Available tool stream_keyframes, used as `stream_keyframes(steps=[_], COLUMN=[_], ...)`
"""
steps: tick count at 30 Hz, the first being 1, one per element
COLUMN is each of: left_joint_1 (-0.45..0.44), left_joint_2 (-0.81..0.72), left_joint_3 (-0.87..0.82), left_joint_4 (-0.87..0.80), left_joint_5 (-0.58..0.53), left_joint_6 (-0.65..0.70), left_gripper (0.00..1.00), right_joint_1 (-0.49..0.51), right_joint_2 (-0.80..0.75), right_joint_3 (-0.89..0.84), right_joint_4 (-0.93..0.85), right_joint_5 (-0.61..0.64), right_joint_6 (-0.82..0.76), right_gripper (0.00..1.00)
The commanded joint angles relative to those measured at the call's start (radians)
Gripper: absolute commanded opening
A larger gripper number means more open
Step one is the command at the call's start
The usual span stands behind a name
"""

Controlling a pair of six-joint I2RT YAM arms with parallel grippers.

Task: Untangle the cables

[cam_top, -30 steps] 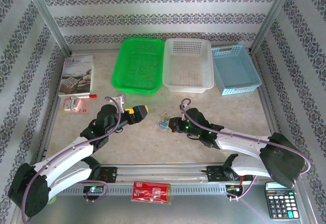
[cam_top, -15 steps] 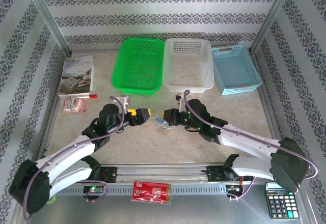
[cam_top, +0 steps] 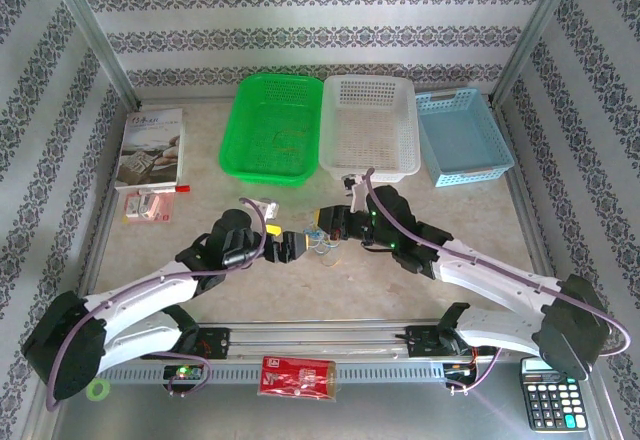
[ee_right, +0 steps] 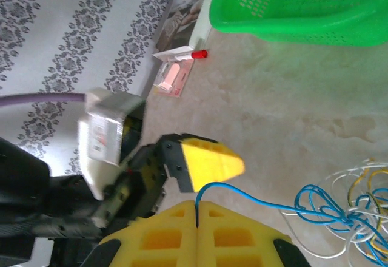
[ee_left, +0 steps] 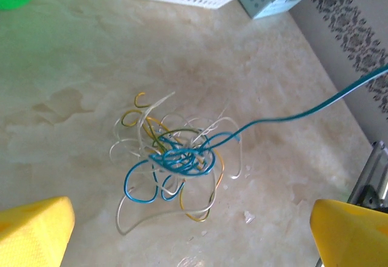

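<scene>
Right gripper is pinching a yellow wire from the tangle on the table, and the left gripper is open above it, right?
Not quite: the right gripper is shut on a blue cable, not a yellow one. The right wrist view shows it leaving the closed jaws toward the tangle. The left gripper is open above it, on the table.

Blue cable (ee_right: 242,189) tight between yellow jaws

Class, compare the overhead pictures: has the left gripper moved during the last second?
Yes. The left gripper has shifted rightwards, away from the green basket, towards the cables.
</scene>
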State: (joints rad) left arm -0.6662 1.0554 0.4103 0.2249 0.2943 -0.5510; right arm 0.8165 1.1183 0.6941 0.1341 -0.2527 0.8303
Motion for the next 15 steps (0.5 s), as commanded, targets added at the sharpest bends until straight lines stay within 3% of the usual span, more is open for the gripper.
stream_keyframes(steps=[1,9,15], left_joint_1=[-0.029,-0.049,-0.06], left_joint_2=[0.037,0.144,0.243], left_joint_3=[0.024,0.054,0.096], left_joint_4=[0.068,0.165,0.238], left_joint_5=[-0.037,-0.107,-0.085], left_joint_6=[0.062,0.081,0.095], left_gripper=[0.99,0.95,0.85], right_joint_1=[0.013,0.013,0.013], right_joint_2=[-0.027,-0.035,-0.022], right_joint_3=[0.046,0.069,0.087], right_joint_4=[-0.001,0.001,0.005], right_joint_5=[-0.02,-0.034,-0.041], right_joint_6=[-0.019,-0.01,-0.008], right_gripper=[0.0,0.0,0.0])
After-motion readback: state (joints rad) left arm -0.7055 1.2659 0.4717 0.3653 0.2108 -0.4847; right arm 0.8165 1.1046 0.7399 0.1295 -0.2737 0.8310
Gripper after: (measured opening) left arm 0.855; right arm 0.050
